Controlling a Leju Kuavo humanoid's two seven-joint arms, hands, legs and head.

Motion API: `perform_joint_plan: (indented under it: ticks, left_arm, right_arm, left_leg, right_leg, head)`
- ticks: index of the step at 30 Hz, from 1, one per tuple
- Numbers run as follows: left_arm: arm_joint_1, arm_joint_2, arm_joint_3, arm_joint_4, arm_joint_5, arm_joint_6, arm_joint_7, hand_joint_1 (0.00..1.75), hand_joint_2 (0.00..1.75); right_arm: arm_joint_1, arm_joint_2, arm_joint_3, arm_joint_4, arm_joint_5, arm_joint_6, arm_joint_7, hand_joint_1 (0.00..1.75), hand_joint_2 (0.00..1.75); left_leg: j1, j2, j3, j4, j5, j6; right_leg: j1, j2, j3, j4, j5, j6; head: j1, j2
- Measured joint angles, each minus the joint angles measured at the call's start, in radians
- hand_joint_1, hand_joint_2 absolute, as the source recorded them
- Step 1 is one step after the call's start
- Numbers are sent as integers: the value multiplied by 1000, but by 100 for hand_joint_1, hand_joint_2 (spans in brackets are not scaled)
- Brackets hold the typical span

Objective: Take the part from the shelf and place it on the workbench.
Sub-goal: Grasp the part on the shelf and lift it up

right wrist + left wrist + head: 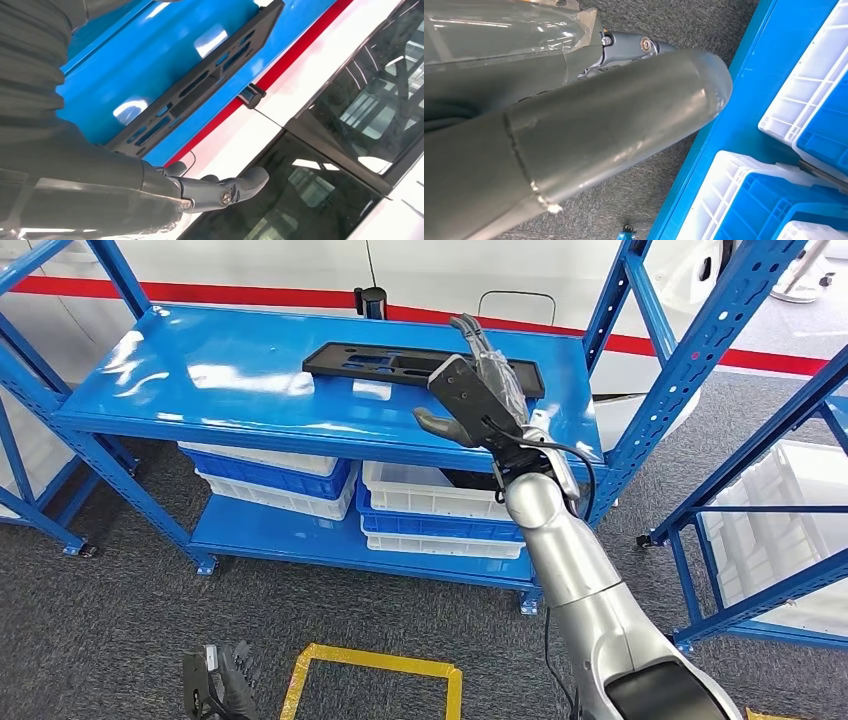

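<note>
The part (pixel 380 362) is a long flat black plate with slots, lying on the blue top shelf (pixel 220 380) near its back edge. My right hand (pixel 478 390) hovers at the plate's right end, fingers stretched out and thumb apart, holding nothing. In the right wrist view the part (pixel 200 90) lies beyond my right hand (pixel 100 185), whose fingertips (pixel 245 182) are off the plate. My left hand (pixel 215 685) hangs low by the floor and holds nothing; in the left wrist view its thick thumb (pixel 599 125) hangs over the carpet.
White and blue bins (pixel 430 505) sit on the lower shelves. A blue upright (pixel 690 360) stands just right of my arm, and a second rack with a white bin (pixel 780 530) is further right. Yellow tape (pixel 370 665) marks the carpet.
</note>
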Motion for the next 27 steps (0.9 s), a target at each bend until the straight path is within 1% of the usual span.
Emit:
perform_joint_plan:
  ticks: [16,27]
  left_arm:
    - [-1,-8,-14,0,2,6,-4,0,0]
    - [-7,-17,-29,3,3,3,-4,0,0]
  right_arm:
    - [16,-33,-6,-30,-2,-2,13,0,175]
    - [49,-62,-9,-58,-9,-11,19,0,175]
  left_leg:
    - [0,0,0,0,0,0]
    - [0,0,0,0,0,0]
  right_leg:
    - [0,0,0,0,0,0]
    - [0,0,0,0,0,0]
  head:
    - [0,0]
    - [0,0]
